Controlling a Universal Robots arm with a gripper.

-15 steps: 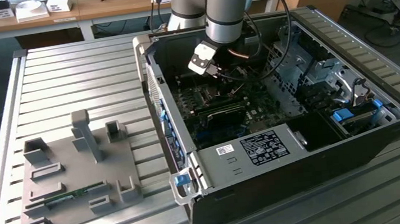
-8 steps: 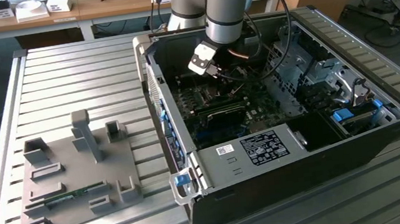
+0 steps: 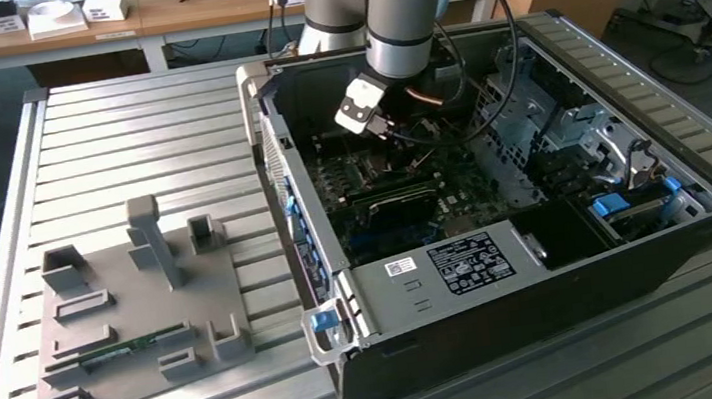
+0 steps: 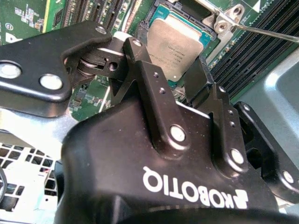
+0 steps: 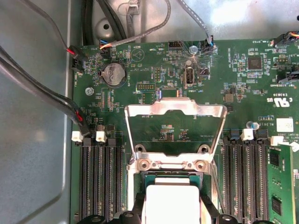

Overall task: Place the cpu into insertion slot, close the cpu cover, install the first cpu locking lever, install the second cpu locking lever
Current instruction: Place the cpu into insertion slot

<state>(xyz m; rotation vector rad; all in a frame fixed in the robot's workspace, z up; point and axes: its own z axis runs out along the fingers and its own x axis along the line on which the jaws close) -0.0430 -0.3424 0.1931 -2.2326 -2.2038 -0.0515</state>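
Observation:
The cpu (image 5: 172, 201), a square chip with a dull silver top, sits between my gripper's (image 5: 173, 211) two black fingers (image 4: 140, 65), which are shut against two opposite edges of it. It is at the insertion slot (image 5: 173, 178), whose dark frame (image 4: 156, 11) shows past its far edge; whether it is seated I cannot tell. The cpu cover (image 5: 175, 108), a silvery frame with a square window, stands swung open just beyond the slot. A thin metal locking lever (image 4: 266, 31) runs off past the cover's hinge (image 4: 224, 21). In the exterior view the arm (image 3: 396, 24) reaches down into the open computer case (image 3: 505, 323).
Long black memory slots (image 5: 98, 177) flank the slot on both sides. Cables (image 5: 46, 88) run along the case wall near a coin battery (image 5: 113, 74). A grey drive cage (image 3: 459, 268) fills the case front. A grey fixture plate (image 3: 128, 316) lies on the slatted table.

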